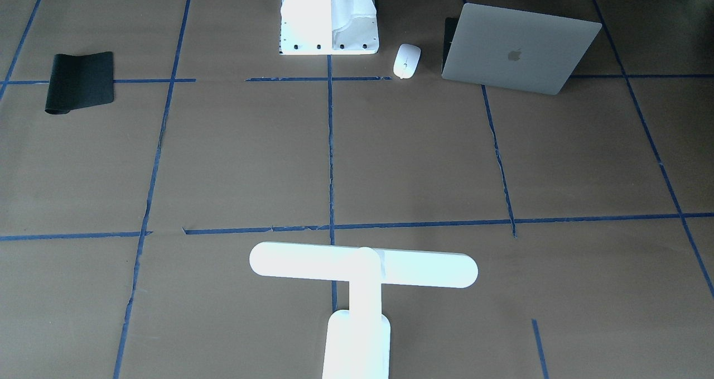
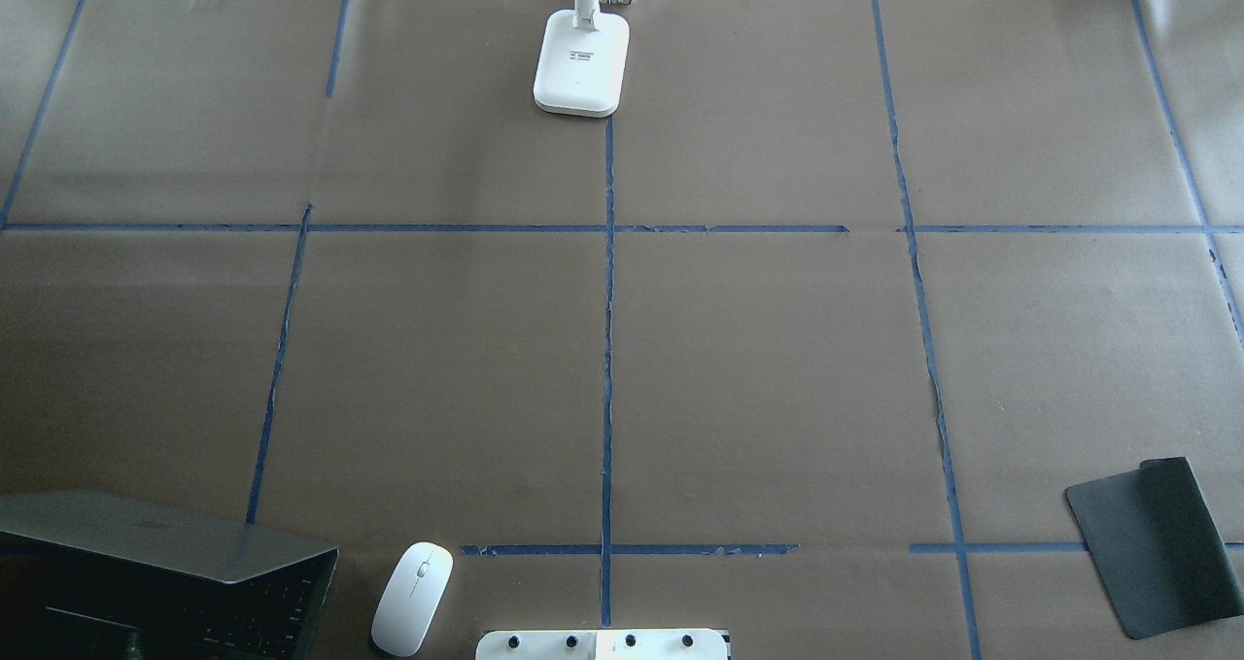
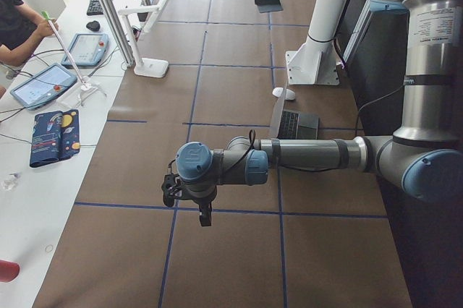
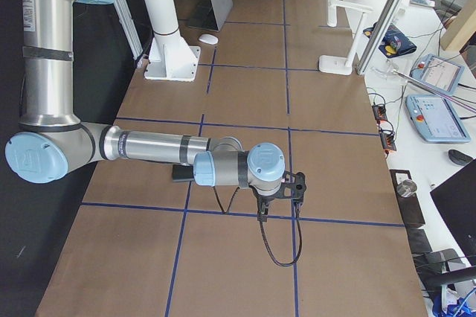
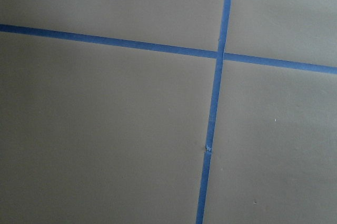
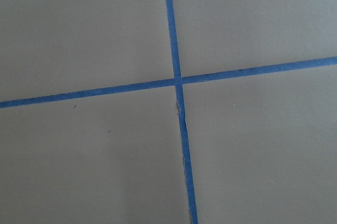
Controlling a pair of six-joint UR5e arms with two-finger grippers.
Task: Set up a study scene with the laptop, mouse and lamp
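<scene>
The grey laptop stands part open near the robot's base on its left side, keys showing in the overhead view. The white mouse lies beside it. The white T-shaped lamp stands upright at the far middle edge, its base in the overhead view. My left gripper hangs over bare paper on the table's left part. My right gripper hangs over bare paper on the right part. Both show only in side views; I cannot tell whether they are open or shut.
A black mat lies on the robot's right side, near the front. The white bolted pedestal stands at the robot's base. Blue tape lines cross the brown paper; both wrist views show only paper and tape. An operator's desk with tablets lies beyond the far edge.
</scene>
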